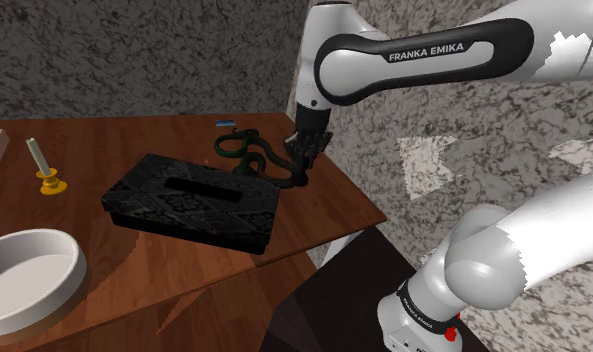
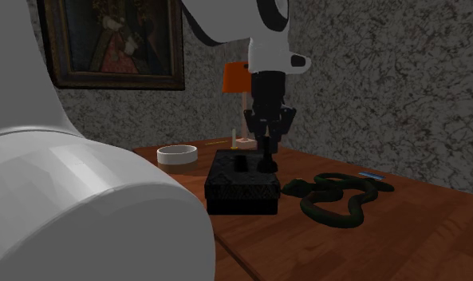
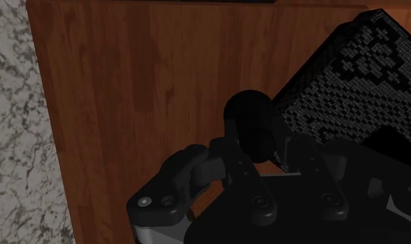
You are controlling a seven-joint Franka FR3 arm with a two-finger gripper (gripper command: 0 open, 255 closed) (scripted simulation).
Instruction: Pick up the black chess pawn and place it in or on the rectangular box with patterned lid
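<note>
black pawn (image 3: pixel 247 114), round head clamped between the fingers of the gripper (image 3: pixel 256 141), hangs beside the patterned black box (image 1: pixel 189 205), over bare wood; in the shoulder view the box lies at eight o'clock from it. likely trouble: a low carry would knock the pawn's base on the box wall and twist it from the pinch; the dark coiled thing (image 1: pixel 239 150) at ten o'clock could snag. brown wooden table (image 1: pixel 134 270), white bowl (image 1: pixel 29 275) toward seven o'clock, speckled grey walls (image 1: pixel 134 60)

Pawn (image 3: pixel 247 116) in tool (image 3: pixel 256 149), nxt to box (image 1: pixel 189 202) on table (image 1: pixel 114 140).
</note>
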